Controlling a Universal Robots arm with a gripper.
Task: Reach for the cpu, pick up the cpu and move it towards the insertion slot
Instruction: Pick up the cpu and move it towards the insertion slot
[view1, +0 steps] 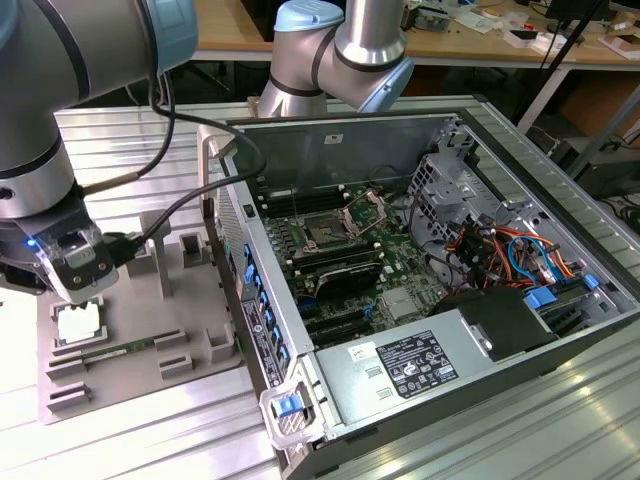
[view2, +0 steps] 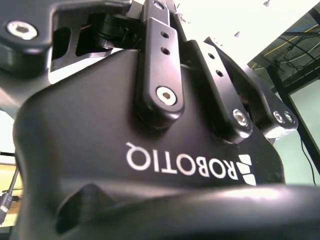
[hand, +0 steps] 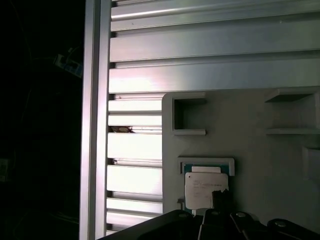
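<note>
Closest to the lens in the exterior view is the arm's fat grey joint (view1: 40, 110). Below it the pincer (view1: 72, 293) hangs right over the cpu (view1: 78, 322), at roughly 8 o'clock in that picture. Honestly can't tell how wide the pincer is, but it doesn't have hold of anything.

The cpu lies flat in its nest on the grey fixture plate (view1: 200, 300), with the green memory stick (view1: 120, 352) just beside it toward 5 o'clock. The insertion slot (view1: 325, 232) is well apart, off at 2 o'clock from the chip inside the open computer case (view1: 330, 145), with its retention bracket (view1: 365, 212) flipped up.

My take: the chip is light, thin and stiff, with a slick metal lid and a delicate underside. So I'd grab it gently by two opposite edges and keep it level. In the first wrist view a low nest wall (hand: 206, 162) runs along one edge, so the free edges look like the spot.
</note>
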